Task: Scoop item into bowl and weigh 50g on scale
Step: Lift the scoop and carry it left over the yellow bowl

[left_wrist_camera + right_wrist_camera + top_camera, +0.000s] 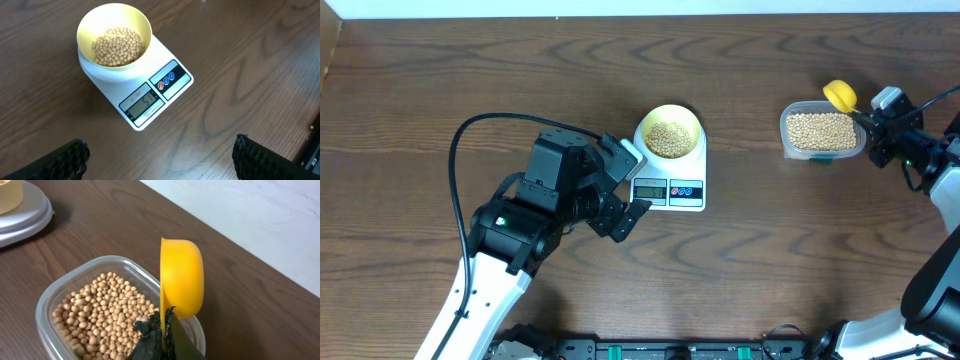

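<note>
The left claw (165, 167) is spread wide and has hold of nothing. In the left wrist view its two dark fingertips (65, 160) sit at the bottom corners with bare table (770, 260) between them. It hangs just in front of the scale (167, 52), on the side of the display (145, 102) and the three buttons (166, 81). The digits on the display look like 51, though they are small. The pale-yellow bowl (87, 22) stands upright on the scale's platform at its far end. It holds a shallow heap of beans (118, 47) that covers its bottom.

The right claw (159, 337) is well apart from the scale, at the right side of the table. It is pinched tight on the handle of the bright yellow scoop (182, 277). The scoop is turned on its side, with the back of its cup toward the wrist camera. I cannot tell what is inside it. It hangs over the far rim of the clear tub (50, 300). The tub sits on the table and is filled with more beans.
</note>
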